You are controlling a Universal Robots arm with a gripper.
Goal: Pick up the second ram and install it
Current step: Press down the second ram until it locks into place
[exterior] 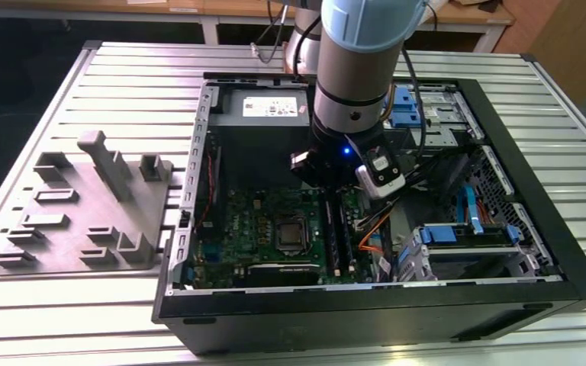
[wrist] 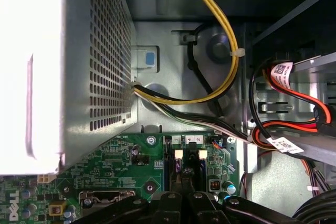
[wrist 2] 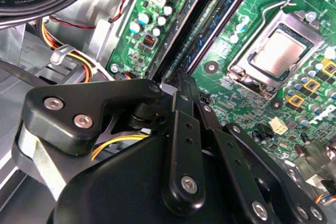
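Grey moulded plastic fixture tray (exterior: 79,210) on slatted metal surface (exterior: 130,84), toward the exterior view's left of open black computer case (exterior: 568,252); green motherboard (exterior: 262,221) inside case.

A grey fixture tray (exterior: 79,210) lies beside the open computer case (exterior: 537,221); inside, a motherboard (exterior: 262,221) with what looks like a bare processor (wrist 2: 277,51).

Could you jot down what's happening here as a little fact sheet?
Setting: open computer case lying on a slatted metal table
Arm: reaching down into the case, over the green motherboard
Pincer: right at the long black memory slots
Second ram: too hidden to tell whether it is seated
Beside the case: grey moulded tray on the exterior view's left
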